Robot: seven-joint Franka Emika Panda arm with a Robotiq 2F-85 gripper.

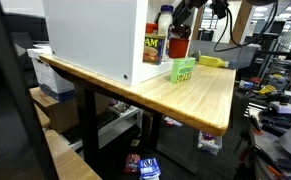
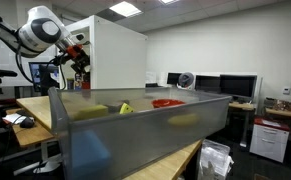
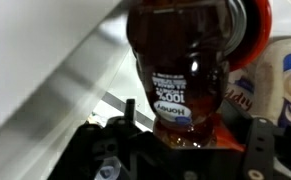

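Observation:
A honey bottle (image 3: pixel 180 50) of dark amber fills the wrist view, its label reading upside down. My gripper (image 3: pixel 190 115) straddles the bottle's lower body, one dark finger (image 3: pixel 131 108) a little clear of it on the left and the other at the right edge. The jaws stand open around the bottle, and no firm grip shows. In an exterior view the gripper (image 1: pixel 188 18) hangs over the reddish bottle (image 1: pixel 178 45) at the far end of the wooden table (image 1: pixel 210 95). In an exterior view the arm (image 2: pixel 40 30) reaches toward the white cabinet (image 2: pixel 115 55).
A large white box (image 1: pixel 95 40) stands on the table beside the bottle. A white bottle (image 1: pixel 163 20), a dark blue tin, a green box (image 1: pixel 183 70) and a yellow object (image 1: pixel 213 62) crowd around it. A translucent bin (image 2: pixel 135 130) blocks the foreground.

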